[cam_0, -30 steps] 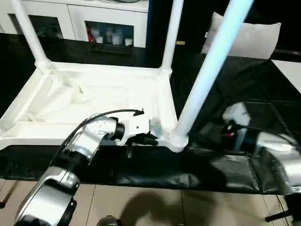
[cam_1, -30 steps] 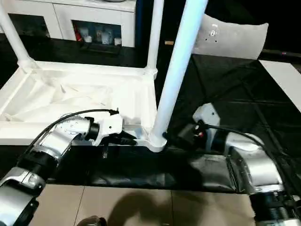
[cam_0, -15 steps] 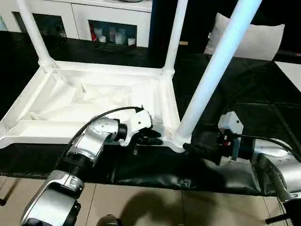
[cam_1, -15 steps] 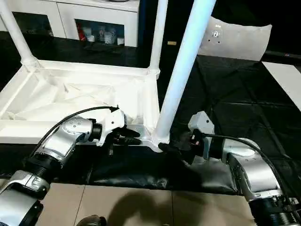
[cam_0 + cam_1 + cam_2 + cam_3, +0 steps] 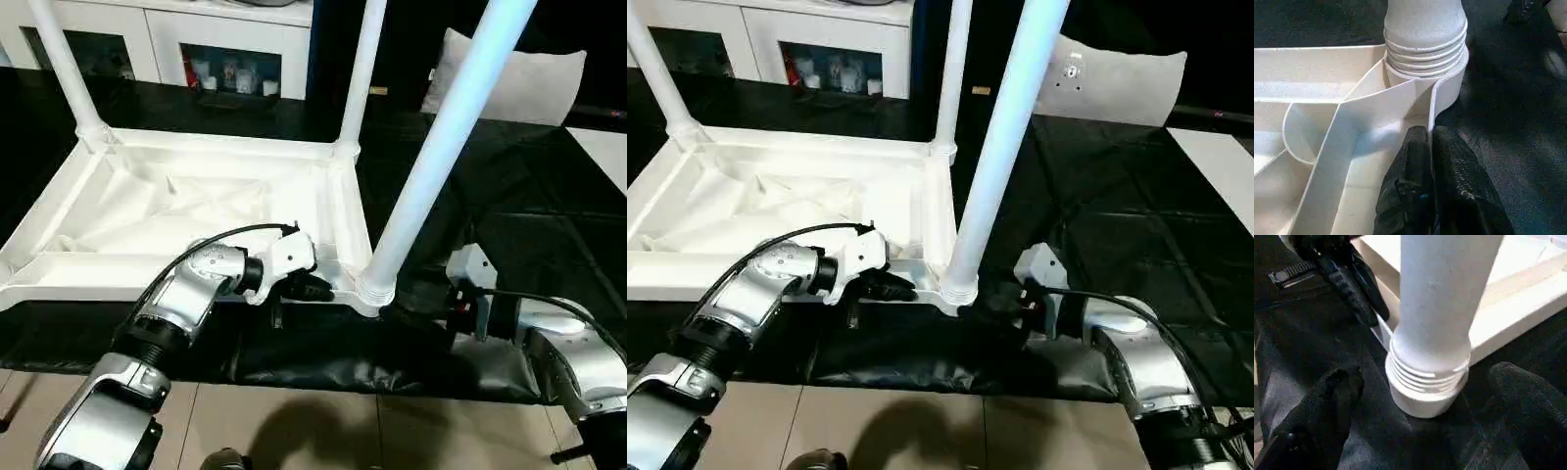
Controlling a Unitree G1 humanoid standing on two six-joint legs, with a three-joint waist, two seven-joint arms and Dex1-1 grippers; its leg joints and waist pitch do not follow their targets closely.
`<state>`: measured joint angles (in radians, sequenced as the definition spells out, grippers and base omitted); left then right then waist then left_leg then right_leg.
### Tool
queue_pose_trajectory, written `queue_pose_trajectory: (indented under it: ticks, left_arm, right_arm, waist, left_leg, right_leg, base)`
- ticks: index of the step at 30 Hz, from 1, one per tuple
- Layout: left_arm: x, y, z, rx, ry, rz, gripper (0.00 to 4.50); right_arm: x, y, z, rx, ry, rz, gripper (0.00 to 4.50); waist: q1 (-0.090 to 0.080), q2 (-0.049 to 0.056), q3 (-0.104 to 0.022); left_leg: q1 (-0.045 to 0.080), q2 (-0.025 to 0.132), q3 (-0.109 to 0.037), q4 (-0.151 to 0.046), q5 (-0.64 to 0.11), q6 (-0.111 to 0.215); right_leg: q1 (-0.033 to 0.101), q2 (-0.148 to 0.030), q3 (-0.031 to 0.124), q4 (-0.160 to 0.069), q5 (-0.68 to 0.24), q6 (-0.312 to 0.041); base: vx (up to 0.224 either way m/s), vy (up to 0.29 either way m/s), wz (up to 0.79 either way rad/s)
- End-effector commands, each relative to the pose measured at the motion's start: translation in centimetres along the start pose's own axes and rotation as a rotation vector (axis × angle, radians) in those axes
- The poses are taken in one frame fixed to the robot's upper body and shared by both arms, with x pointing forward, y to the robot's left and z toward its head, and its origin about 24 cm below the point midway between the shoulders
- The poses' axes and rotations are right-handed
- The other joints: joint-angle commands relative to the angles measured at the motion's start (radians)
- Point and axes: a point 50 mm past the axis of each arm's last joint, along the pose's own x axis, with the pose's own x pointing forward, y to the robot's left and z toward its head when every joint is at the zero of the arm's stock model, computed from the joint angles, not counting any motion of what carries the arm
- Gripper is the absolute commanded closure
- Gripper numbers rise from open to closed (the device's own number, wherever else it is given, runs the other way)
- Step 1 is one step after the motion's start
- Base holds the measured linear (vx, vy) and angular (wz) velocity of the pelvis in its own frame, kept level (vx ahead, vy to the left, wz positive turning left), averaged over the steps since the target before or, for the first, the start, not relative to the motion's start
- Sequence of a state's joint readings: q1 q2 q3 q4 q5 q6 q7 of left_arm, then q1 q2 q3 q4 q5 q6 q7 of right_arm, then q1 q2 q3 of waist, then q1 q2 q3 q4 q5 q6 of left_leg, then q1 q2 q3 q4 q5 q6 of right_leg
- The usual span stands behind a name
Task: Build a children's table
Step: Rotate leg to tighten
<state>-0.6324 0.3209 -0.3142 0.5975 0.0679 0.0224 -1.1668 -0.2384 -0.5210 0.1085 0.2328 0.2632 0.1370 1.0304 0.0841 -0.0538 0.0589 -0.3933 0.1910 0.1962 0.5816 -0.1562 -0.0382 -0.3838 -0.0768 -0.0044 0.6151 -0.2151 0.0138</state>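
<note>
- Left eye view: children's table (image 5: 186, 211) lies upside down on the black worktop (image 5: 509, 186), ribbed underside up, three legs standing in corner sockets.
- Near-right leg (image 5: 441, 147) rises tilted from its socket (image 5: 1447, 90); thread rings on the collar (image 5: 1425, 377) show above the socket, so I judge it not fully screwed home.
- Left hand (image 5: 1431, 161), fingers pressed together, pinches the wall of the near rim just beside that socket; holds the table by it.
- Right hand (image 5: 1422, 396), fingers wide apart, straddles the collar, one finger each side, not clamped.
- Handling, judged: hollow plastic, light, stiff, smooth, likely slippery. Long leg gives leverage, so the light top may slide or tip. Best hold is low at the ribbed collar, rim braced.
</note>
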Motion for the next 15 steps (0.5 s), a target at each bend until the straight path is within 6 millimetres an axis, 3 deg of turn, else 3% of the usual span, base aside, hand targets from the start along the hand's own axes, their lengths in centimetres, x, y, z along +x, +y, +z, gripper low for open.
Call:
queue_pose_trajectory:
  ticks: [1,11,15]
  left_arm:
    - [-0.5,0.0,-0.8,-0.026,0.053,0.015,4.46]
    - [-0.9,-0.9,-1.0,0.102,0.125,-0.070,4.46]
    - [-0.9,-0.5,-0.5,0.071,0.099,-0.016,4.46]
  right_arm:
    - [-0.7,-0.7,0.3,-0.029,0.002,-0.012,0.00]
    - [-0.6,-0.9,0.7,-0.068,-0.025,0.011,0.00]
    - [-0.9,-0.7,1.5,-0.034,-0.058,0.050,0.00]
  waist:
    - [0.004,-0.006,-0.063]
    - [-0.004,-0.005,-0.065]
    - [-0.002,-0.003,-0.063]
  left_leg:
    - [0.031,0.041,-0.016,-0.063,-0.224,0.040]
    - [0.030,0.041,-0.015,-0.061,-0.195,0.056]
    - [0.032,0.042,-0.015,-0.062,-0.203,0.059]
  right_leg:
    - [0.026,-0.058,0.017,-0.069,-0.097,-0.231]
    - [0.028,-0.056,0.015,-0.064,-0.059,-0.239]
    - [0.028,-0.054,0.015,-0.064,-0.064,-0.246]
  base:
    - [0.000,0.000,0.00]
    - [0.000,0.000,0.00]
    - [0.000,0.000,0.00]
